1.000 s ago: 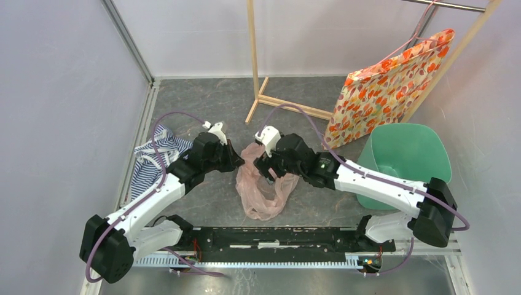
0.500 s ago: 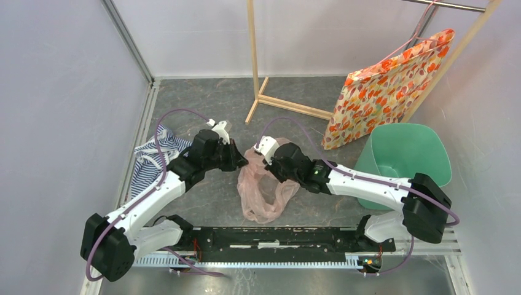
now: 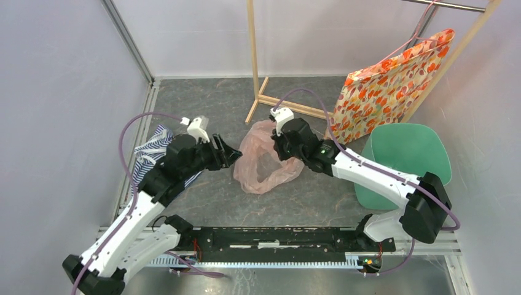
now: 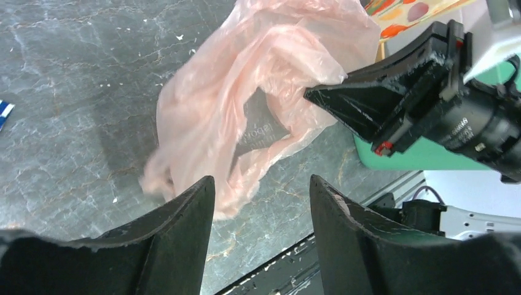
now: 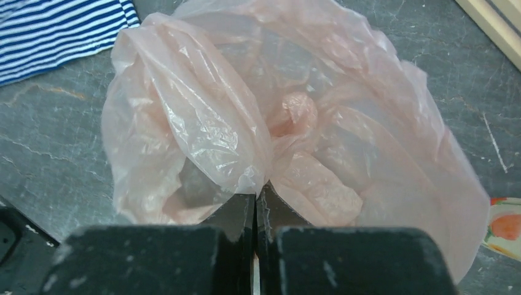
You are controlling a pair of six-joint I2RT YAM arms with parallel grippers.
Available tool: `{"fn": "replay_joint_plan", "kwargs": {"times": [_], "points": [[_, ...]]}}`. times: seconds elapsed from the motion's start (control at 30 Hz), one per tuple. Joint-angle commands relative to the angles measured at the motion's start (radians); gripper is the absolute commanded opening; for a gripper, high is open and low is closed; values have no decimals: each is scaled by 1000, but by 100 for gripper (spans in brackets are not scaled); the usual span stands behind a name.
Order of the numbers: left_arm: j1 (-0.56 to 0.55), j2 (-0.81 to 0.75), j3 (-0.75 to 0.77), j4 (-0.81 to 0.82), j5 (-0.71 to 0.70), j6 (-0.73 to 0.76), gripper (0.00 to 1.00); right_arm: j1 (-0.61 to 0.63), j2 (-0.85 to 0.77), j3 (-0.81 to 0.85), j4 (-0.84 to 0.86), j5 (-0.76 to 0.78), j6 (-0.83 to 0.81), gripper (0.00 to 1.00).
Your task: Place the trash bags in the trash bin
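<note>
Pale-pink plastic film, thin, crinkly and translucent, with faint dark lettering on one inner fold: trash bag [image 3: 265,161], at the centre of the top view, hanging in an open loop above the grey marbled table [image 3: 209,104]. Pinched at its upper right edge by the right gripper [image 5: 255,200]; black fingers pressed fully together in the right wrist view, a fold of film clamped between the tips, the remaining film ballooning outward above and to both sides of them. Part open, nothing held: left gripper [image 4: 261,184], with dull black, scuffed fingers at the lower edge of the left wrist view, the bag hanging beyond and between them, tips just beside the bag's left edge in the top view. Contact between those tips and the film: cannot tell. Mint-green smooth plastic with a rounded rim: trash bin [image 3: 402,153], at the right of the top view, well apart from the bag, partly behind the right forearm. Blue-white striped cloth [image 3: 150,153] crumpled at the left of the frame, beside the left arm. Orange floral-patterned bag [image 3: 387,86], glossy and flat-sided, at the upper right against a pale wooden rack [image 3: 253,61], just above the bin.
</note>
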Motion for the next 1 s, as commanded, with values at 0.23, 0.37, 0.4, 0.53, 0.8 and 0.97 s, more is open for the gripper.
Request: {"fn": "replay_joint_plan", "kwargs": {"times": [0.23, 0.37, 0.4, 0.53, 0.8, 0.97], "points": [[2, -225, -249, -113, -202, -267, 51, -148, -22, 13, 30, -245, 72, 0], [2, -185, -332, -21, -219, -311, 48, -188, 10, -5, 41, -278, 67, 0], [2, -161, -341, 5, -225, -315, 48, -194, 20, -8, 41, -281, 64, 0], [2, -12, -332, 85, -253, -300, 46, -227, 61, -29, 65, -312, 70, 0], [2, 252, -289, 256, -227, -274, 47, -269, 159, -17, 75, -343, 62, 0], [1, 337, -257, 311, -212, -270, 49, -280, 189, -1, 70, -347, 59, 0]]}}
